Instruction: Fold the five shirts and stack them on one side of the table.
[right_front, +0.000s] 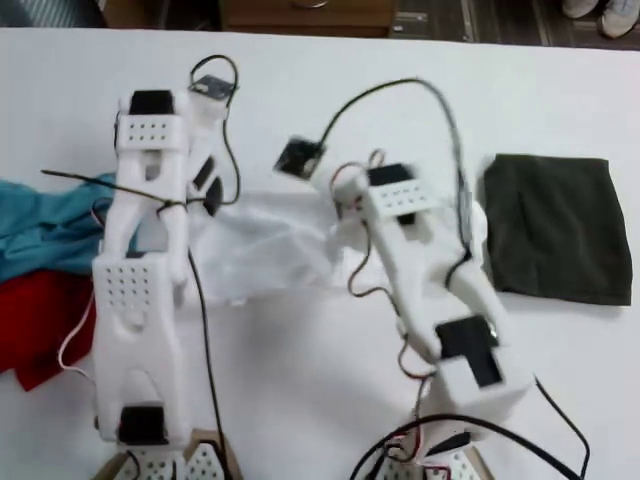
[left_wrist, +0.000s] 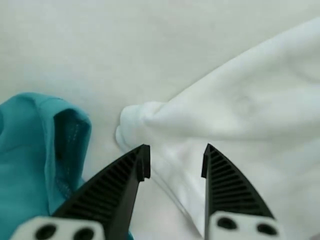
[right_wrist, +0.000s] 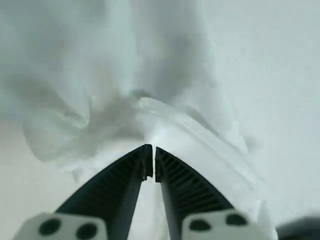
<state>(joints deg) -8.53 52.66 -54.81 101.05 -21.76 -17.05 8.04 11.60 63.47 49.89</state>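
High view: dark shirt (right_front: 555, 228) folded flat. Left wrist view: left gripper (left_wrist: 172, 162) wide over crumpled white shirt (left_wrist: 240, 115), teal shirt (left_wrist: 30, 150) beside. Right gripper (right_wrist: 150, 162) nearly closed.

Bright, even light throughout, with only soft shadows

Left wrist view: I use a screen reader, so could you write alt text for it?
The left gripper, open, hangs over a bunched corner of a white shirt on the white table. A crumpled teal shirt lies beside that corner, not touching it.
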